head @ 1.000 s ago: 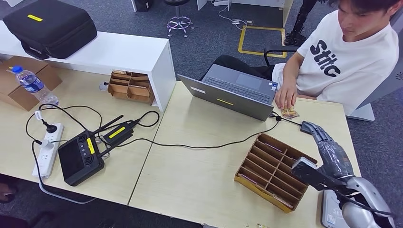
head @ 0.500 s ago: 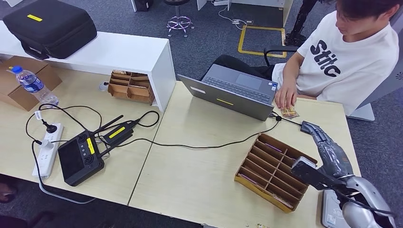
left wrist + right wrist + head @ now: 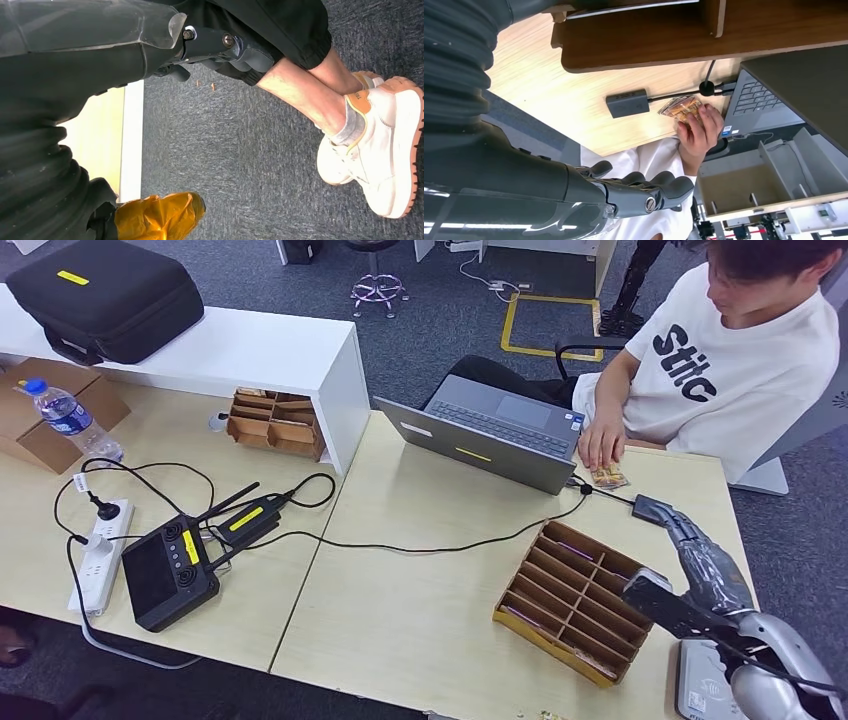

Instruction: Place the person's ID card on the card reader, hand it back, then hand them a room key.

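Observation:
The person's hand presses the ID card flat on the table's far right edge, beside the laptop; the right wrist view has the same hand on the card. My right hand hovers empty over the table's right side, its fingers stretched out toward the card and a short way from it; its fingers are straight and apart. The white card reader lies under my right forearm at the near right corner. Room key cards sit in the cardboard divider tray. My left hand hangs by the floor, holding nothing.
An open grey laptop faces the person, with a black cable and a dark adapter just ahead of my fingertips. A black controller, a power strip and a water bottle are on the left desk. Someone's legs and white shoes are near my left arm.
My right hand has drawn back a little toward me, uncovering the dark adapter. The person's hand still rests on the card.

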Controlling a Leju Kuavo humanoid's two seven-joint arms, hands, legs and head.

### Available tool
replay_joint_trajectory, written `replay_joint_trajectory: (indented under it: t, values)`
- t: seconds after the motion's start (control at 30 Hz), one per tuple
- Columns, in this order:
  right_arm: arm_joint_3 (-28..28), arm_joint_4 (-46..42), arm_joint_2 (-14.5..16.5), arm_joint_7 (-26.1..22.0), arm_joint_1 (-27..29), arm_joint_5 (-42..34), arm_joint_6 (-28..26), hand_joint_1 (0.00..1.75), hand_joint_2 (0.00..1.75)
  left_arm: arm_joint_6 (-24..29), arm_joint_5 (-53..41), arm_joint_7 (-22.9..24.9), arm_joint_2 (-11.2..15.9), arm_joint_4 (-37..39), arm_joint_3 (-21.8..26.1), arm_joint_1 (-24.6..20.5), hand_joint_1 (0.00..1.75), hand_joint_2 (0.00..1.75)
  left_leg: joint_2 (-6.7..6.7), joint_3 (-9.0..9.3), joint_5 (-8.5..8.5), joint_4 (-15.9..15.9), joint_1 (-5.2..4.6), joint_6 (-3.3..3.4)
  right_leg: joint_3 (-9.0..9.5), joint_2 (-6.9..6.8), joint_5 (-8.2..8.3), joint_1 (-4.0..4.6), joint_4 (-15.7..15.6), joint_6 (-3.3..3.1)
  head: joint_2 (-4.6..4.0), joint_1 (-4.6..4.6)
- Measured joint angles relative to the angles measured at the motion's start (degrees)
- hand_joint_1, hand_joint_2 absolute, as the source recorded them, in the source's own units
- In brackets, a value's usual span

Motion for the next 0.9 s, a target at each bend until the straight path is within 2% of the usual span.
replay_joint_trajectory:
  t: [0.1,0.13,0.23,0.27,0.4,0.53,0.6,0.77,0.9]
  values:
    - [-0.30,-0.01,-0.28,0.18,0.16,-0.21,0.00,0.01,1.75,0.00,0.03,0.00,0.02,0.00,0.02,0.02,0.00,1.75,0.00,0.00,0.00,0.00,0.00,0.00,0.00,0.00,0.00,0.00,0.00,0.00,0.00,0.00]
    - [-0.45,-0.01,-0.39,0.26,0.24,-0.25,0.00,0.08,1.75,0.00,0.05,0.00,0.02,0.00,0.03,0.02,0.00,1.75,0.00,0.00,0.00,0.00,0.00,0.00,0.00,0.00,0.00,0.00,0.00,0.00,0.00,0.00]
    - [-0.84,-0.02,-0.65,0.40,0.52,-0.40,0.15,0.45,1.75,0.00,0.13,0.00,0.05,0.00,0.06,0.04,0.00,1.75,0.00,0.00,0.00,0.00,0.00,0.00,0.00,0.00,0.00,0.00,0.00,0.00,0.00,0.00]
    - [-0.90,-0.02,-0.70,0.42,0.61,-0.46,0.27,0.51,1.75,0.01,0.14,0.00,0.08,0.00,0.07,0.05,0.00,1.75,0.00,0.00,0.00,0.00,0.00,0.00,0.00,0.00,0.00,0.00,0.00,0.00,0.00,0.01]
    - [-0.99,-0.02,-0.87,0.42,0.78,-0.62,0.54,0.49,1.75,0.01,0.15,0.00,0.26,0.00,0.07,0.06,0.00,1.75,0.01,0.00,0.00,0.00,0.00,0.00,0.00,0.01,0.00,0.00,0.00,0.00,0.00,0.00]
    - [-0.99,-0.02,-0.93,0.42,0.79,-0.62,0.61,0.25,1.75,0.00,0.12,0.00,0.31,0.00,0.07,0.06,0.00,1.75,0.01,0.00,0.00,0.00,0.00,0.00,0.00,0.01,0.00,0.00,0.00,0.00,0.00,0.00]
    - [-0.99,-0.02,-0.93,0.42,0.79,-0.57,0.90,0.21,1.75,0.00,0.05,0.00,0.31,0.00,0.07,0.06,0.00,1.75,0.01,0.00,0.00,0.00,0.00,0.00,0.00,0.01,0.00,0.00,0.00,0.00,0.00,0.00]
    - [-0.97,-0.01,-0.93,0.42,0.77,-0.31,1.52,0.41,1.75,0.01,-0.02,0.00,0.31,0.00,0.07,0.05,0.00,1.75,0.00,-0.01,0.00,0.00,0.00,0.00,0.00,0.00,0.00,0.00,0.00,0.00,0.00,0.00]
    - [-0.96,0.00,-0.93,0.42,0.77,-0.30,1.55,0.44,1.75,0.01,-0.02,0.00,0.31,0.00,0.07,0.05,0.00,1.75,0.00,-0.01,0.00,0.00,0.00,0.00,0.00,0.00,0.00,0.00,0.00,0.00,0.00,-0.01]
